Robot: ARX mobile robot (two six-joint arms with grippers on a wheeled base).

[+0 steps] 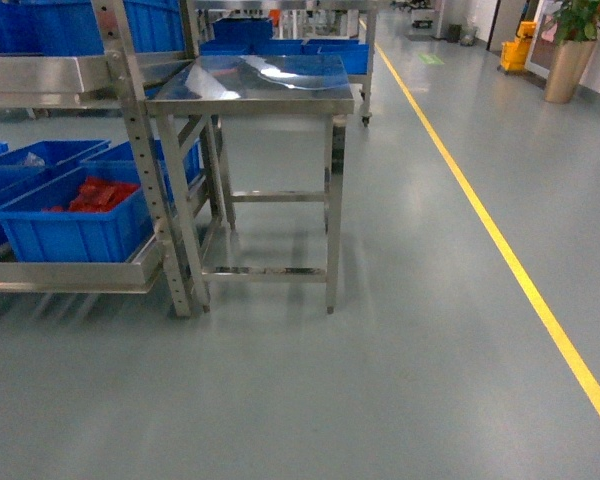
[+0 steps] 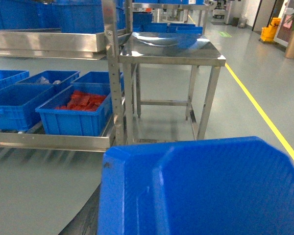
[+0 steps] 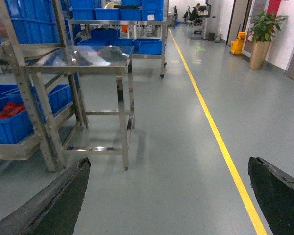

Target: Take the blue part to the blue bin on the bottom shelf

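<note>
A large blue part (image 2: 210,191) of moulded plastic fills the lower left wrist view. My left gripper (image 2: 153,224) is shut on it; only one dark finger (image 2: 88,218) shows at its left edge. The bottom shelf (image 1: 70,276) of the steel rack carries several blue bins (image 1: 40,165); the nearest bin (image 1: 75,228) holds red pieces. The same shelf rail (image 2: 49,141) and bins (image 2: 12,100) lie ahead and left of the part. My right gripper (image 3: 169,164) hangs open over bare floor with nothing between its fingers. Neither gripper shows in the head view.
A steel table (image 1: 255,88) stands right beside the rack's perforated post (image 1: 150,180). A yellow floor line (image 1: 500,240) runs along the right. More blue bins (image 1: 335,55) sit on a far rack; a potted plant (image 1: 570,50) stands at the far right.
</note>
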